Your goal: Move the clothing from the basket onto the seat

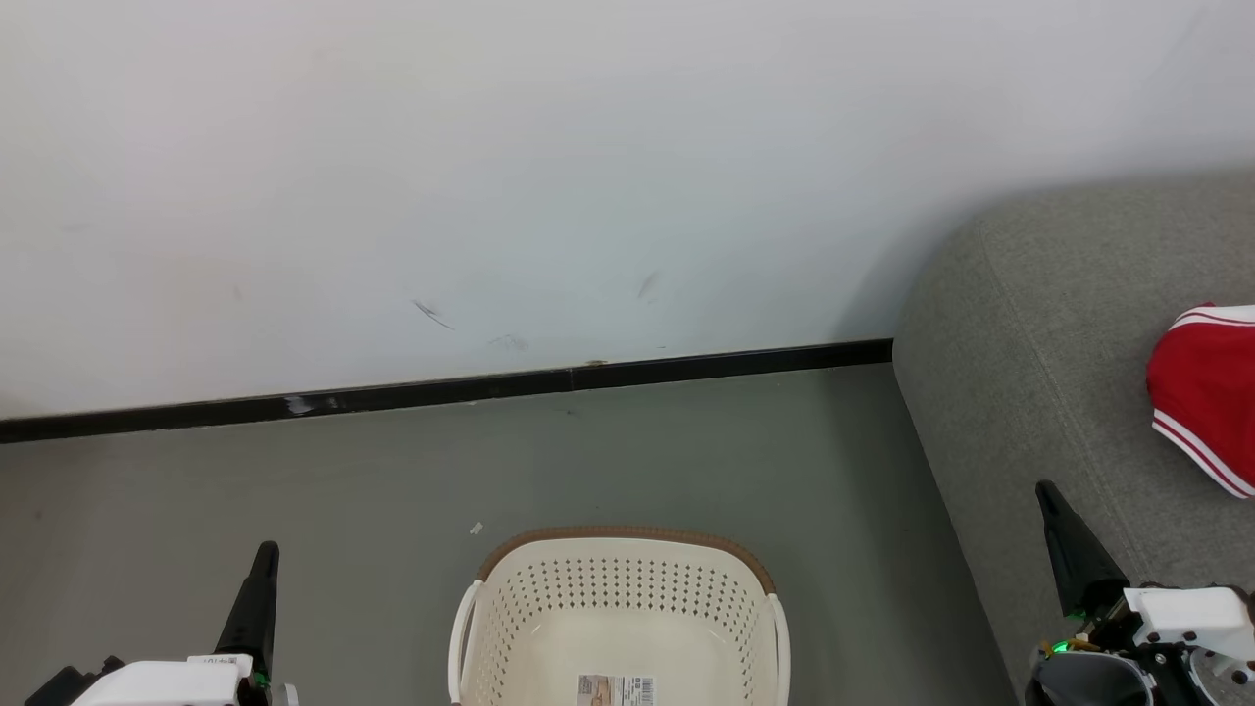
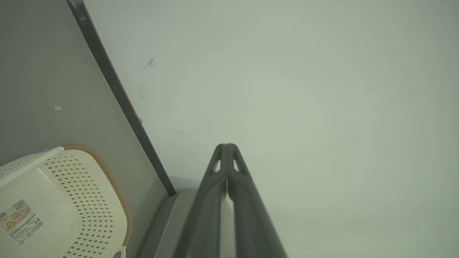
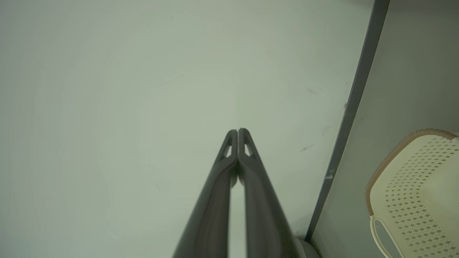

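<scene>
A plain white painted wall [image 1: 588,147] takes the upper half of the head view from nine o'clock round to two o'clock, meeting a flat grey floor [image 1: 294,490] along a thin black skirting strip [image 1: 441,390]. The large grey woven-fabric sofa [image 1: 1029,343] with rounded edges fills the three to five o'clock side. The cream perforated plastic laundry basket [image 1: 627,588] with its brown woven-look rim stands on the floor at six o'clock, a clear stretch of floor away from the sofa's edge and apart from the wall. A red garment with white stripes [image 1: 1201,392] lies on the sofa cushion at three o'clock, cut off by the picture's edge, so I cannot tell whether more clothing sits beyond it. The left gripper [image 2: 226,146] rests at seven o'clock in the head view and the right gripper [image 3: 237,131] at four o'clock, over the sofa's front. Each has its two long dark fingers pressed together at the tips with nothing between them, and both point towards the wall. A small paper label [image 1: 616,689] sits on the basket's inner floor at six o'clock. What shows of the basket's inside holds the label and nothing red, though its near end is cut off. My reading is that the move is done or very nearly so, with at most a check of that hidden near end left
</scene>
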